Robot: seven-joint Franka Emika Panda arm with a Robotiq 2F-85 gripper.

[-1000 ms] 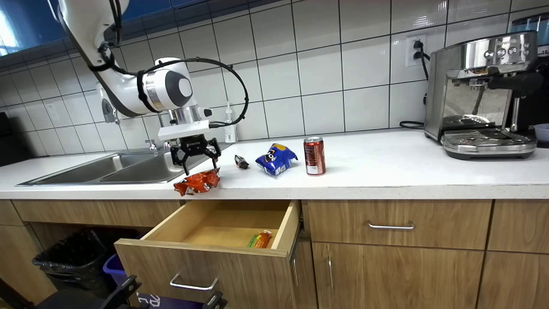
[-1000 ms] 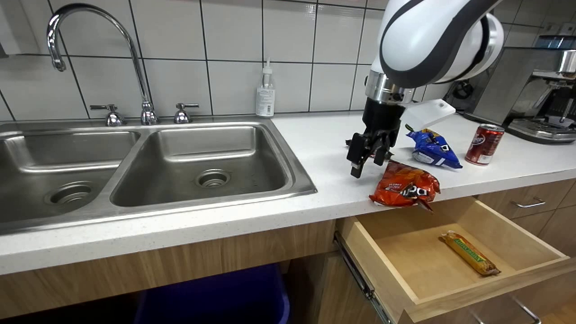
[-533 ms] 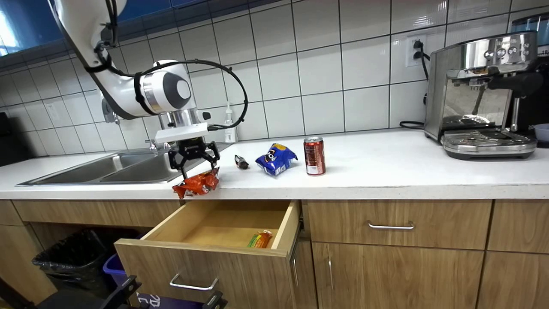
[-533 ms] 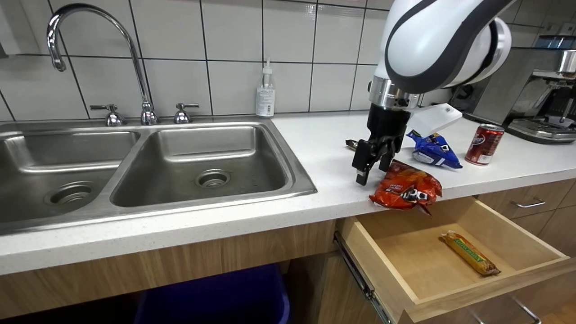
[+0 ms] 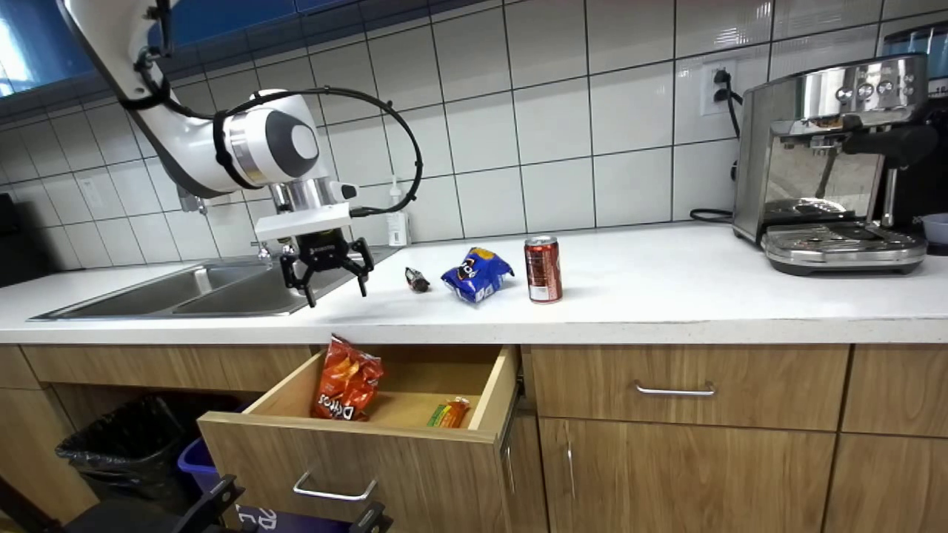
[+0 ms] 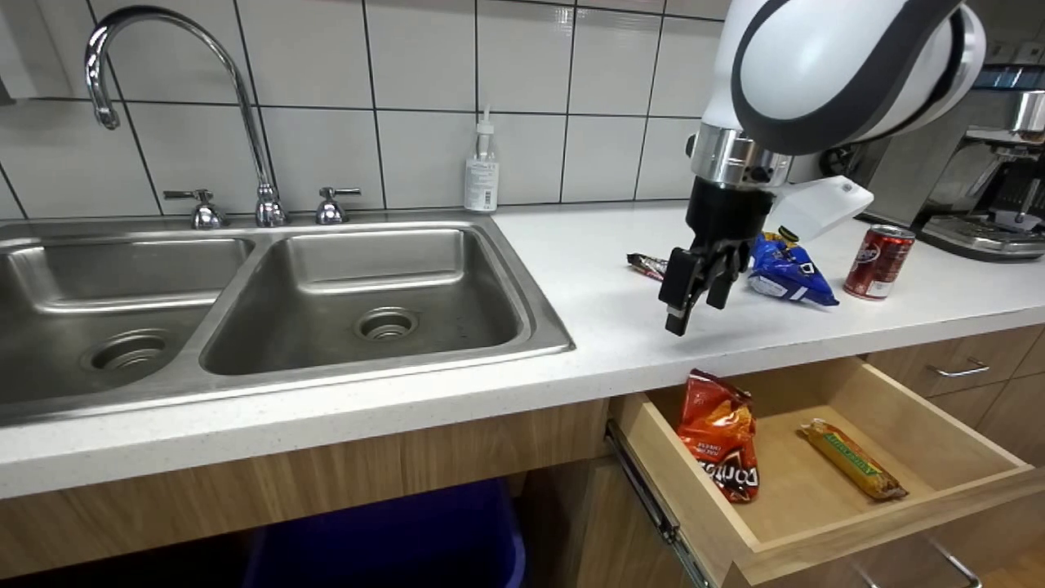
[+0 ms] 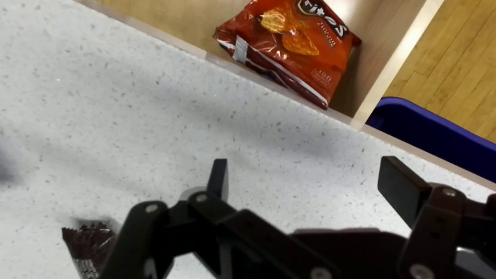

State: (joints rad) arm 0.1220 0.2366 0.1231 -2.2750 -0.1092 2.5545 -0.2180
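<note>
While my black two-fingered gripper (image 7: 304,172) hangs above the white speckled counter (image 7: 116,128) near its front edge, I see its fingers (image 7: 401,192) standing well apart, the countertop showing between them. My white-and-grey jointed arm (image 6: 808,73) reaches down to it from above. Just past the fingertips in the wrist view, and apart from them, a red-orange foil Doritos bag (image 6: 718,437) sits in the pulled-out pale wooden drawer (image 6: 804,498), tilted, lettered end down, near the side wall on the sink's side. Its upper end comes up by the counter's edge; I cannot tell whether the two touch. A yellow-orange wrapped bar (image 6: 853,460) lies on the drawer's floor, apart from the bag. On the counter near my gripper I have a small dark brown shiny wrapper (image 5: 417,280), then a crinkled blue foil bag (image 5: 478,275), then an upright red metal can (image 5: 543,269). Toward the opposite side is a double-basin stainless-steel sink (image 6: 335,335) with a curved chrome faucet (image 6: 267,200), and a clear pump bottle (image 6: 482,184) stands by the white tiled wall (image 5: 555,118). Farther out I get a boxy steel espresso machine (image 5: 759,159) and, under the sink, a deep blue plastic bin (image 6: 392,539).
</note>
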